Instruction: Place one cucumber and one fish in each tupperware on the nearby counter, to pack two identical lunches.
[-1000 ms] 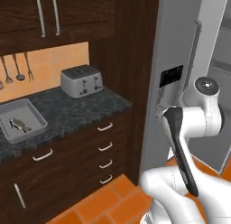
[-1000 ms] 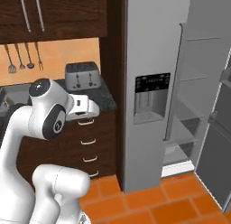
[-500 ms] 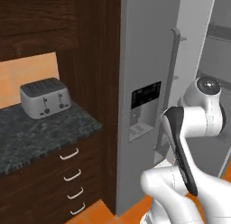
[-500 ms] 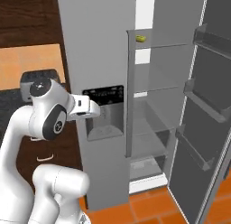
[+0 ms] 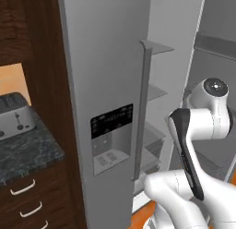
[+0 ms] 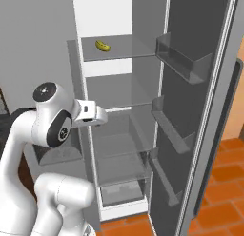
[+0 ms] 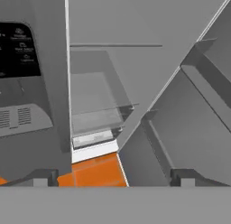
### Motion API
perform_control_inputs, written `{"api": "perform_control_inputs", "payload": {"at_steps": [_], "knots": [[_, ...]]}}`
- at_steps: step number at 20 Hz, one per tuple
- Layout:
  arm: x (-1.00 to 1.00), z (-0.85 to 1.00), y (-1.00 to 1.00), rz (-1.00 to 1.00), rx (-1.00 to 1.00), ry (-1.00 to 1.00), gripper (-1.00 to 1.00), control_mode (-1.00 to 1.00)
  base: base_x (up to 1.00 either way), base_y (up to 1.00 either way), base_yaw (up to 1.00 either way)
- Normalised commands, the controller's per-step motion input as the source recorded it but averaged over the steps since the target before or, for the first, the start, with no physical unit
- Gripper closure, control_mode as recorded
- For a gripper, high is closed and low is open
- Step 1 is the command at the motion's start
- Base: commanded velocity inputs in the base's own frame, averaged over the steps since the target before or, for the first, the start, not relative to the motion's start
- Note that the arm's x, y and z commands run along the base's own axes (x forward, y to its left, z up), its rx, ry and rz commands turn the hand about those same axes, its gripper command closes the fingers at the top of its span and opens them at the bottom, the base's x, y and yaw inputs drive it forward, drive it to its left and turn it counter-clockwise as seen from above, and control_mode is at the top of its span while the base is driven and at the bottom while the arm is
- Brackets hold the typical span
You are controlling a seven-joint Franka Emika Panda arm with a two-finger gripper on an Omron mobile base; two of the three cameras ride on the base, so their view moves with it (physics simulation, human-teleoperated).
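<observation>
Cucumber, small yellow-green oblong (image 6: 102, 45), lies on the open grey fridge's (image 5: 106, 85) upper glass shelf (image 6: 119, 49), likely stored for fetching; gripper (image 7: 113, 180) faces the interior, fingers apart, holding nothing.

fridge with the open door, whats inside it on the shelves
A single cucumber lies on the top shelf of the fridge. The lower shelves look bare; the bottom drawer's contents are hidden.
</observation>
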Motion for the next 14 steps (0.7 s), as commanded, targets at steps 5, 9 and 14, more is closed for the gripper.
{"api": "perform_control_inputs", "payload": {"at_steps": [5, 9, 14], "knots": [[0.0, 0.0, 0.0, 0.0, 0.0, 0.0, -1.0, 1.0, 0.1, -0.47, 0.4], [0.0, 0.0, 0.0, 0.0, 0.0, 0.0, -1.0, 1.0, 0.0, -0.07, 0.17], [0.0, 0.0, 0.0, 0.0, 0.0, 0.0, -1.0, 1.0, 0.0, -0.5, 0.28]]}}
